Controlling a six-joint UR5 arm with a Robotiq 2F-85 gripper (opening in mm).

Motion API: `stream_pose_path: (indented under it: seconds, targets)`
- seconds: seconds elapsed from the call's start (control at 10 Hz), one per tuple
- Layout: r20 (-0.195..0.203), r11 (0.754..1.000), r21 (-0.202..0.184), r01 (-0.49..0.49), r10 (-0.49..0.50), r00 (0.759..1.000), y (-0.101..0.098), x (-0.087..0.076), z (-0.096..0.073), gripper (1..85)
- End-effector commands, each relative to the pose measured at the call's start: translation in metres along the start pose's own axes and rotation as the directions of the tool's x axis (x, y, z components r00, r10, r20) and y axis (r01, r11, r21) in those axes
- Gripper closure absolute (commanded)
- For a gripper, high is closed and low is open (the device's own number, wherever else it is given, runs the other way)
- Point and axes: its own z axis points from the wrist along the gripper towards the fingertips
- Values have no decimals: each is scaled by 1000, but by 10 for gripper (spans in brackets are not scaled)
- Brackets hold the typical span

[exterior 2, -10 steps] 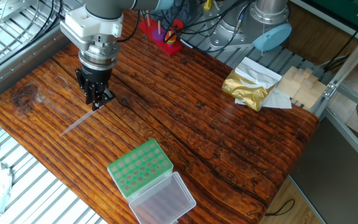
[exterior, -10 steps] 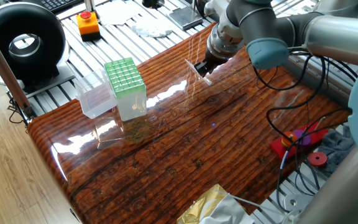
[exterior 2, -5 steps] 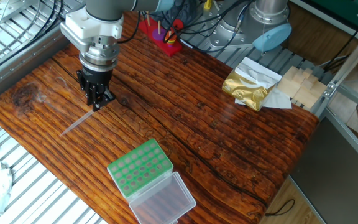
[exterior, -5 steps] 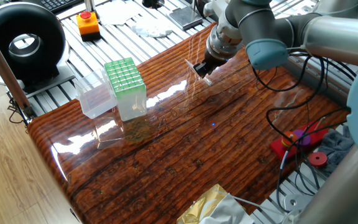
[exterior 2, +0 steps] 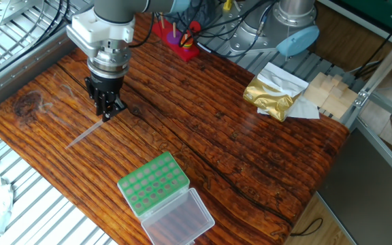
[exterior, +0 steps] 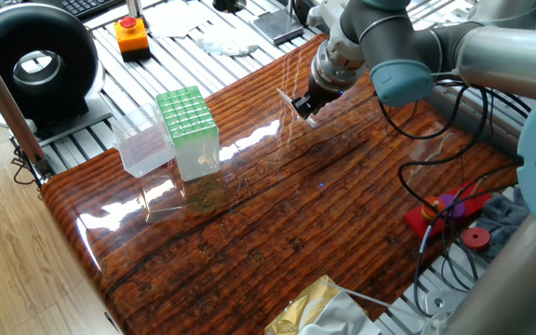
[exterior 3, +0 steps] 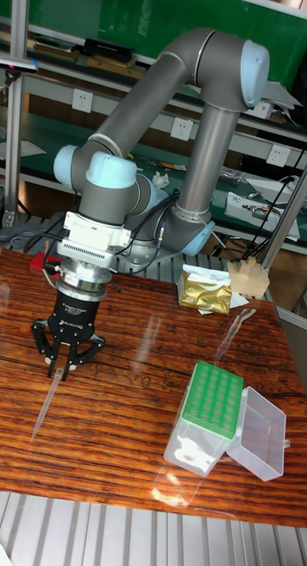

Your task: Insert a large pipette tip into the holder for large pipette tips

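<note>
My gripper (exterior 2: pixel 107 111) stands low over the far corner of the wooden table, partly open over one end of the large pipette tip (exterior 2: pixel 84 136). This clear slender tube lies flat on the table top, and in the tall fixed view the tip (exterior 3: pixel 45 407) lies below the gripper (exterior 3: pixel 63 363). In the one fixed view the gripper (exterior: pixel 302 104) is over it near the table's back edge. The holder for large pipette tips (exterior 2: pixel 153 182), a clear box with a green grid top (exterior: pixel 186 116), stands well apart with its clear lid (exterior 2: pixel 182 218) open beside it.
A gold foil bag (exterior 2: pixel 272 95) and wooden blocks (exterior 2: pixel 329 92) lie at one table end. A red peg stand (exterior 2: pixel 179 37) sits near the arm's base among cables. An orange button box (exterior: pixel 131 35) and a black round device (exterior: pixel 35 65) stand off the table.
Almost nothing differs. The gripper has crept slightly downward with the tip still lying on the table, and the holder has stayed put.
</note>
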Motion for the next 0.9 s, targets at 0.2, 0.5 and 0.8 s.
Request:
stream_pose_path:
  seconds: [0.2, 0.5, 0.8]
  targets:
    - [5, 1000, -18, -13, 13, 1000, -1, 4, 3, 570]
    - [14, 1000, -22, -11, 11, 1000, -4, 6, 7, 570]
    - [16, 1000, -19, -4, 4, 1000, -6, 8, 8, 570]
